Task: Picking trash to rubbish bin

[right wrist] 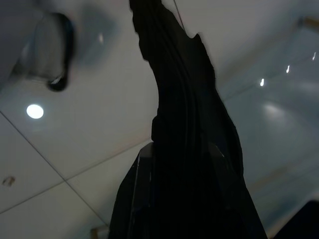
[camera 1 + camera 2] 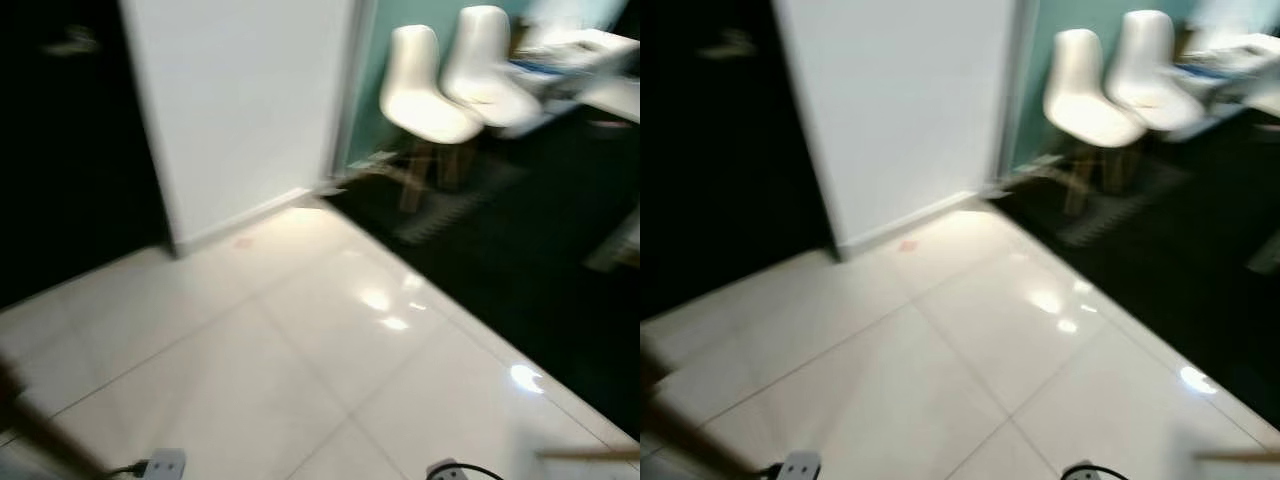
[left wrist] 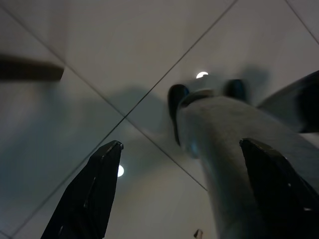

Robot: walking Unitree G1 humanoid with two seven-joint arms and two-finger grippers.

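In the right wrist view my right gripper [image 1: 179, 157] is shut on a black crumpled thing [image 1: 184, 99], like a plastic bag, that sticks out well beyond the fingers over pale floor tiles. In the left wrist view my left gripper [image 3: 180, 143] hangs open above the floor with nothing between its fingers [image 3: 94, 189]. Behind it stand my grey leg [image 3: 224, 149] and dark foot. A tiny reddish speck [image 2: 243, 240] lies on the tiles near the foot of the white wall. The head views are blurred.
A white wall [image 2: 240, 110] stands ahead, with a dark door [image 2: 60, 150] to its left. Two white chairs [image 2: 440, 85] and a table [image 2: 590, 55] stand on dark carpet [image 2: 520, 250] at the right. White blocks with black cables [image 2: 165, 463] lie at the near edge. Glossy tiles [image 2: 300, 350] lie between.
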